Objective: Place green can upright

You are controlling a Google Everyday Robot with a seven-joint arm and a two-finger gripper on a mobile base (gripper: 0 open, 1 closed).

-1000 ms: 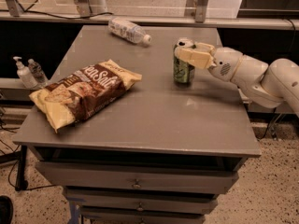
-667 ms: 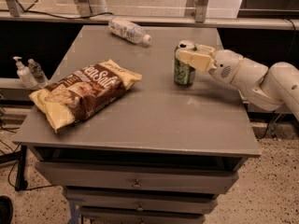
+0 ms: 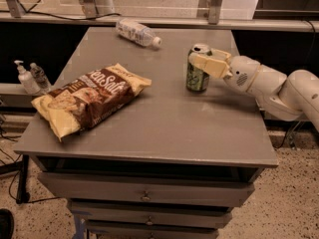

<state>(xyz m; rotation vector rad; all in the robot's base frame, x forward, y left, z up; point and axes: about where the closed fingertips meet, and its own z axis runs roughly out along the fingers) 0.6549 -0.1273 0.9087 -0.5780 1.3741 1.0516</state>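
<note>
The green can (image 3: 196,79) stands upright on the grey table (image 3: 189,128), at the back right of its top. It is shiny green with a silver top. My gripper (image 3: 204,59) reaches in from the right on a white arm (image 3: 269,86). Its cream fingers (image 3: 212,64) open around the can's upper half. The can's base rests on the table top.
A large brown and yellow chip bag (image 3: 89,98) lies on the left of the table. A clear water bottle (image 3: 137,32) lies on its side at the back edge. Two small bottles (image 3: 29,77) stand on a ledge to the left. Drawers are below the table top.
</note>
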